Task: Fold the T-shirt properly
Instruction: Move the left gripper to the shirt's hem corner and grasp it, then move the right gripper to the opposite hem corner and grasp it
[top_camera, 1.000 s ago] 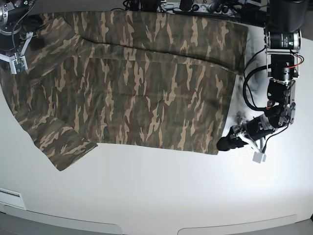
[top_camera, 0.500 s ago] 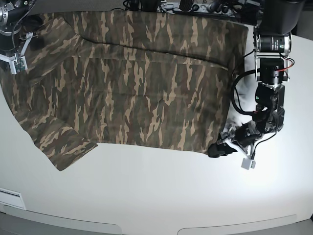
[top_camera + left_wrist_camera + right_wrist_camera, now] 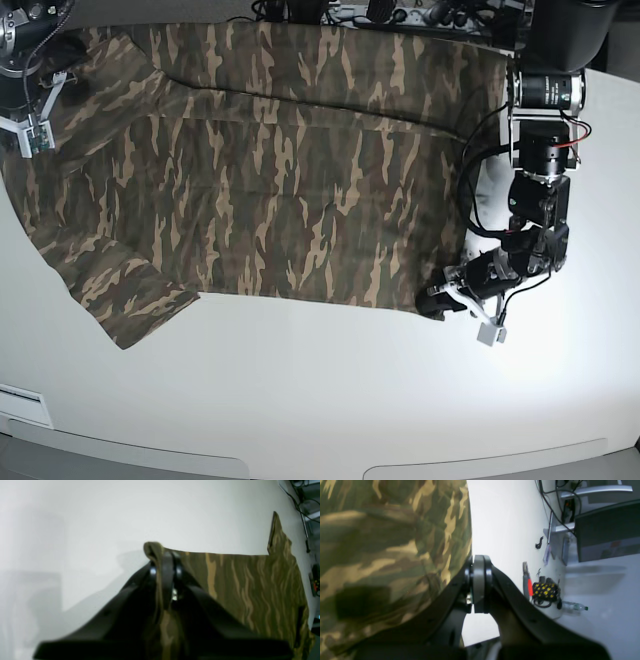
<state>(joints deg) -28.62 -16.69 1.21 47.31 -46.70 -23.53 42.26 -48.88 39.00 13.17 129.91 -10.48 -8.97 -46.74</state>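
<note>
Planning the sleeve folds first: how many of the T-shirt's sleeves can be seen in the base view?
1. The T-shirt shows one sleeve at its lower-left corner, lying flat on the table. A second may be hidden at the upper left, beneath the right tool.

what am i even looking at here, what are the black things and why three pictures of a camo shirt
This is a two-armed robot folding a T-shirt. One picture looks down from above on the white table, where the shirt lies spread flat. The other two come from small cameras on the robot's wrists, so each looks along its own black pincer. The left gripper, on the right side of the overhead picture, has closed on the shirt's bottom corner; cloth bunches between its fingers. The right gripper, at the top left from above, is shut in the air, well above the shirt. A few tools lie beyond the shirt.
</note>
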